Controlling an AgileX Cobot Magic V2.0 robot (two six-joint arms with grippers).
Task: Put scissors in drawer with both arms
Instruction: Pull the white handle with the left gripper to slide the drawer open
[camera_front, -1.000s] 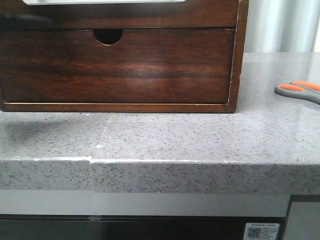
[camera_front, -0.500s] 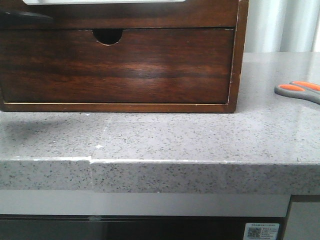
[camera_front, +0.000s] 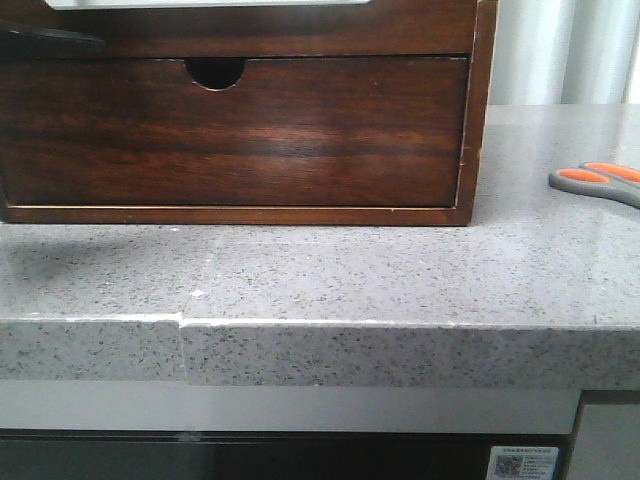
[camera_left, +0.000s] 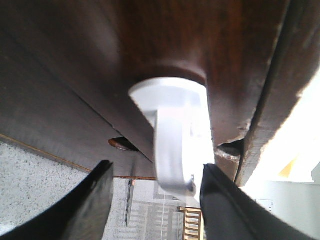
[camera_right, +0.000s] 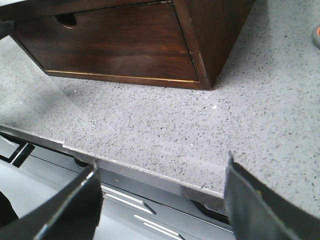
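Up on the speckled grey stone counter (camera_front: 400, 270), a dark wooden cabinet (camera_front: 478, 110) fills the upper left and middle of the front view. Its lower drawer front (camera_front: 240, 135), the one with a small half-round notch (camera_front: 215, 72), is shut flush in the frame. Above it sits the drawer (camera_front: 250, 28) with the wide shallow cut-out showing white along its top edge, only its lower strip in the front view.

The left gripper (camera_left: 155, 200) is right up at that upper drawer, its two dark fingers (camera_left: 87, 205) parted, one on each side of a white hook-shaped piece (camera_left: 172, 140) that juts from the cut-out. The fingers do not touch this piece. In the front view only a dark tip of this arm (camera_front: 45, 38) shows at the far left edge.

The scissors (camera_front: 598, 180) lie flat on the counter well to the right of the cabinet, the grey handles with orange linings cut off by the right edge.

The right gripper (camera_right: 160, 200) hovers over the near edge of the counter, fingers (camera_right: 260, 205) spread wide, holding nothing.
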